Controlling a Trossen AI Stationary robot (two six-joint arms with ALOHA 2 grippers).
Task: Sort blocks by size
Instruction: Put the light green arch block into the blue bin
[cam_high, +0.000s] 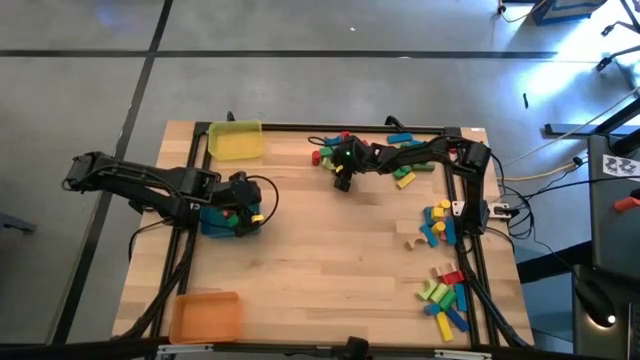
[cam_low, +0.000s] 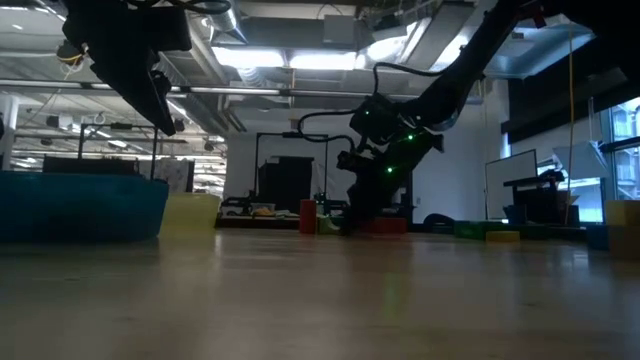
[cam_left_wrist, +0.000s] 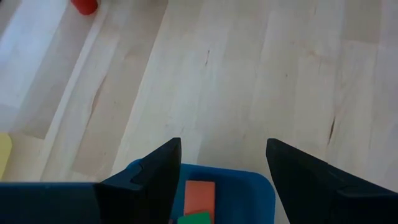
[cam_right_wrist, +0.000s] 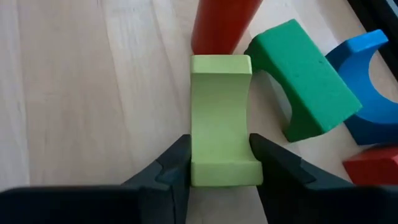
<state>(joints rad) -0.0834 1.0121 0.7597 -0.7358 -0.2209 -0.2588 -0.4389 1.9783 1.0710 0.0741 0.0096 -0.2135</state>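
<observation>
Overhead, three trays (cam_high: 235, 140), scattered blocks (cam_high: 441, 222).

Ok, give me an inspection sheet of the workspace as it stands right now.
Surface: wooden table, bare in the middle.
Job's things: blocks clustered along the right edge and far side; light green block between the right gripper's fingers.
Clutter: yellow tray, blue tray holding a red block, orange tray.
Grippers: right gripper closed on the light green block; left gripper open above the blue tray.
Cables: cables on the floor at right.
Surroundings: nothing seen of people.
</observation>
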